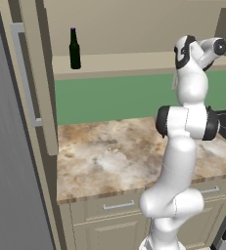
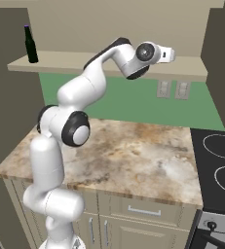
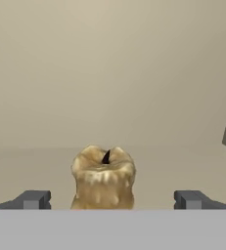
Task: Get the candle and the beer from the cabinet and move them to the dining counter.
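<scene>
The candle (image 3: 103, 178), a squat tan-gold stub with a dark wick, stands on the cabinet shelf just ahead of my gripper (image 3: 112, 199). Its two dark fingertips (image 3: 33, 199) stand wide apart on either side of the candle, open and not touching it. From the right base view my hand (image 2: 168, 53) reaches over the right part of the open cabinet's shelf (image 2: 194, 68). The beer (image 1: 74, 49), a dark bottle with a purple cap, stands upright at the shelf's left end (image 2: 31, 44), far from the hand. The dining counter is out of view.
The cabinet door (image 1: 33, 83) hangs open at the left with its silver bar handle. Below the shelf lie a green wall and a marbled stone worktop (image 2: 133, 151) over beige drawers. A black stove (image 2: 218, 165) sits to the right.
</scene>
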